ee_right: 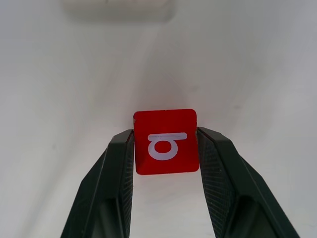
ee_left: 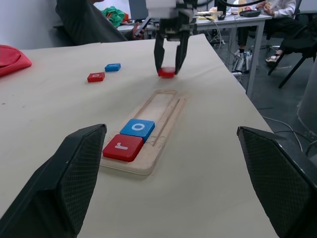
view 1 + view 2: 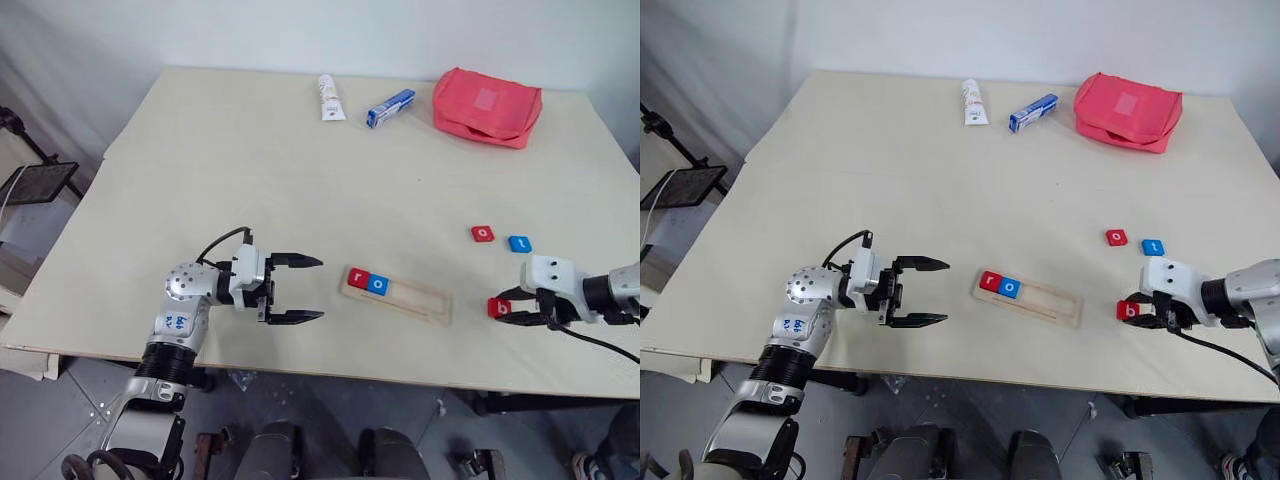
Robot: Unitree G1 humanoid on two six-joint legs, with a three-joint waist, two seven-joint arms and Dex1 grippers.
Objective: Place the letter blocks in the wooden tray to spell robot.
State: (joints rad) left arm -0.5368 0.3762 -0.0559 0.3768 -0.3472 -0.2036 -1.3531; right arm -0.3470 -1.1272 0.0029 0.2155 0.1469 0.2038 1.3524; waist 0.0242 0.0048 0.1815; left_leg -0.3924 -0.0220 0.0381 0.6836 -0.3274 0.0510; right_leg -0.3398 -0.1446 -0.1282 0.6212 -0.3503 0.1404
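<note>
My right gripper (image 1: 166,134) is shut on a red letter block marked b (image 1: 166,141), gripped by its two sides just above the table surface right of the wooden tray (image 3: 420,298). The same block (image 3: 498,307) sits low near the table's front right. In the tray's left end lie a red r block (image 3: 358,278) and a blue o block (image 3: 378,284), side by side. A red o block (image 3: 483,233) and a blue t block (image 3: 519,243) lie loose behind the right gripper. My left gripper (image 3: 320,289) stands open and empty, just left of the tray, pointing at it.
At the table's far edge lie a white tube (image 3: 331,97), a blue-and-white box (image 3: 390,108) and a red pouch (image 3: 487,106). The front table edge (image 3: 400,375) runs close below the tray and both grippers.
</note>
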